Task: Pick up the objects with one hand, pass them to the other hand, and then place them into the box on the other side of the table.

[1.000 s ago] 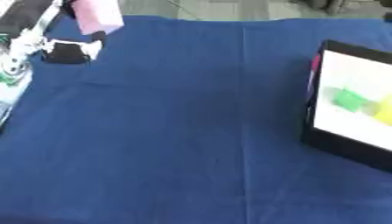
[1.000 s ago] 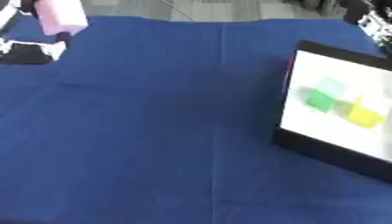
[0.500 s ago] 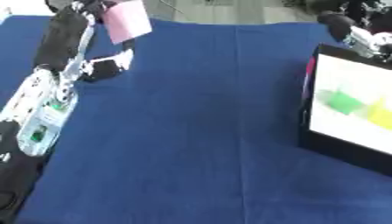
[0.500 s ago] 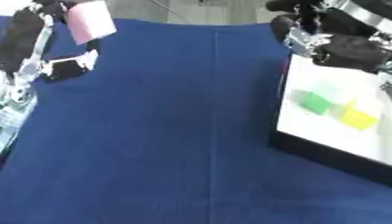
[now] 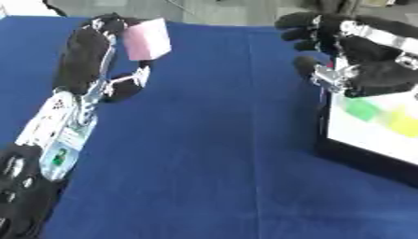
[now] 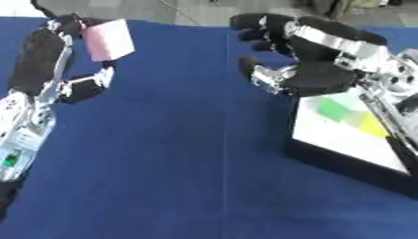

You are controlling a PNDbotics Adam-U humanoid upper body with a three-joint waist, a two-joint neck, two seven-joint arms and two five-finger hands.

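Left eye view, reading from the near edge outward: the blue cloth on the surface [image 5: 212, 177] lies bare in the foreground, with nothing between the two arms. To the right stands the box [image 5: 359, 154], its dark rim around a pale floor, and inside it a green piece [image 5: 360, 108] and a yellow piece [image 5: 401, 122] lie side by side. Farther out, the left hand [image 5: 102, 56] is raised over the left side of the cloth and carries the pink block [image 5: 147, 39] at its fingertips, the fingers pinching it from the top edge while the thumb presses against it from below; the block is in the air, touching nothing else. Across from it the right hand [image 6: 302, 60] hovers above the box's far corner, fingers spread and only lightly bent, holding nothing, palm turned toward the block. A clear gap separates block and right hand. The handover looks like the next step, and the risk lies there: the block is held only between the fingers and the thumb, so it may twist or slip if the receiving fingers knock it before they close, or if the left hand lets go early, and it would drop on the cloth short of the box. The box wall beneath the right hand may also catch the arm on the way down.
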